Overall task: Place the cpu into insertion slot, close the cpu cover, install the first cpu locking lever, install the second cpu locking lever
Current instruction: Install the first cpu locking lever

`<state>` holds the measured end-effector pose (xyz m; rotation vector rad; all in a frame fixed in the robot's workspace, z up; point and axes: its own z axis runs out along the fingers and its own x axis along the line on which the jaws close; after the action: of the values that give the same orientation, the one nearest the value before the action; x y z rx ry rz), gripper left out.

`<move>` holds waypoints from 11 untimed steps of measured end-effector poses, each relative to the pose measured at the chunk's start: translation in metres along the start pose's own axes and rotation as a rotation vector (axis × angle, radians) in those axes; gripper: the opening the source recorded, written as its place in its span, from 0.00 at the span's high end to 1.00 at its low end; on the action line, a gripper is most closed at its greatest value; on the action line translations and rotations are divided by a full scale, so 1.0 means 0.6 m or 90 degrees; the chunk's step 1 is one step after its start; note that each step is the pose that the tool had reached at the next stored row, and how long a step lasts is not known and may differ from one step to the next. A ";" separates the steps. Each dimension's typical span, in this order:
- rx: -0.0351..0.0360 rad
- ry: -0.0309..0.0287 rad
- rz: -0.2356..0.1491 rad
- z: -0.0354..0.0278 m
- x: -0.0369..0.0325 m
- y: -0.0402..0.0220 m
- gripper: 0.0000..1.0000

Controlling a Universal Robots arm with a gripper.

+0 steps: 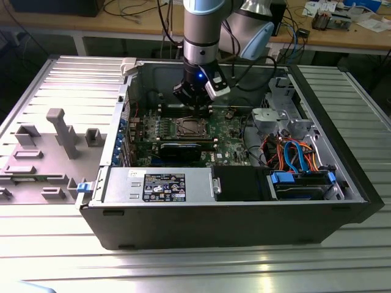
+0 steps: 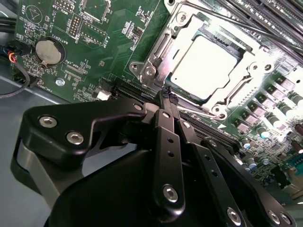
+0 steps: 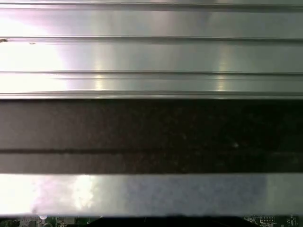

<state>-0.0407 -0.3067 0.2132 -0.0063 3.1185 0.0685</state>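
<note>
the cpu (image 2: 203,61) sits in the insertion slot (image 2: 158,52) on the green board, with the cpu cover (image 2: 236,80) lying over it. the pincer (image 2: 166,98), fingers together on nothing, hangs just beside the socket's edge; judged, the locking-lever step is in hand, calling for a fine, low approach. the open computer case (image 1: 232,217) rests on a ribbed metal bench (image 1: 183,262), cluttered workbenches behind

Workshop: cluttered wooden benches (image 1: 342,36), ribbed aluminium table (image 1: 183,268).
</note>
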 end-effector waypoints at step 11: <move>0.0031 0.0001 0.000 0.013 -0.003 -0.001 0.89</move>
<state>-0.0386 -0.3068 0.2055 -0.0066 3.1188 0.0609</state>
